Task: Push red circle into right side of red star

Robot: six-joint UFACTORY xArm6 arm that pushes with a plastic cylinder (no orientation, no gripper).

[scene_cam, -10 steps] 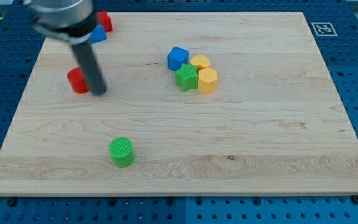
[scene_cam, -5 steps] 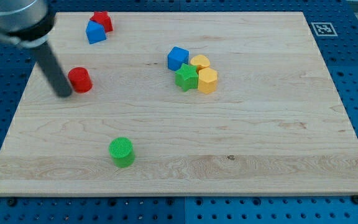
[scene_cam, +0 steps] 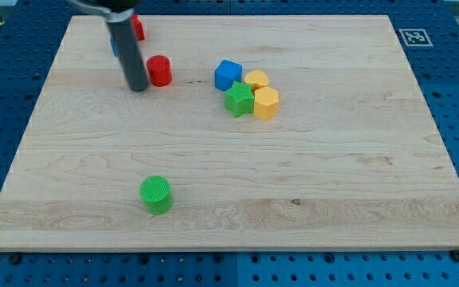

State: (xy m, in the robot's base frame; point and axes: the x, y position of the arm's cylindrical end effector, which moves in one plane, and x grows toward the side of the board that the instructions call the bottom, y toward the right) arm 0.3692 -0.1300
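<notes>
The rod rises out of the view's top edge, so the arm above it is cut off, and it has no jaws to report on. It leans across the upper-left corner of the wooden board (scene_cam: pixel 333 183), hiding most of what lies behind it there. A sliver of blue at its left edge may be a blue block (scene_cam: pixel 113 45), but too little shows to be sure of its shape. To the right of the rod, only a small piece of the red star (scene_cam: pixel 138 28) peeks out near the board's top edge; its points cannot be made out.

My tip (scene_cam: pixel 139 88) rests on the board just left of the red circle (scene_cam: pixel 159 70), touching it or nearly so. The red circle is a short upright cylinder, round face up, so it has no long axis in the board's plane and faces no particular way. It sits below and slightly right of the red star, apart from it.

Further right is a tight cluster: a blue cube (scene_cam: pixel 228 74), a green star (scene_cam: pixel 239 99) below it, a yellow block (scene_cam: pixel 256 80) and a yellow hexagon block (scene_cam: pixel 266 103), all touching or nearly so.

A green circle (scene_cam: pixel 156 194) stands alone toward the view's bottom, well apart from everything else.
</notes>
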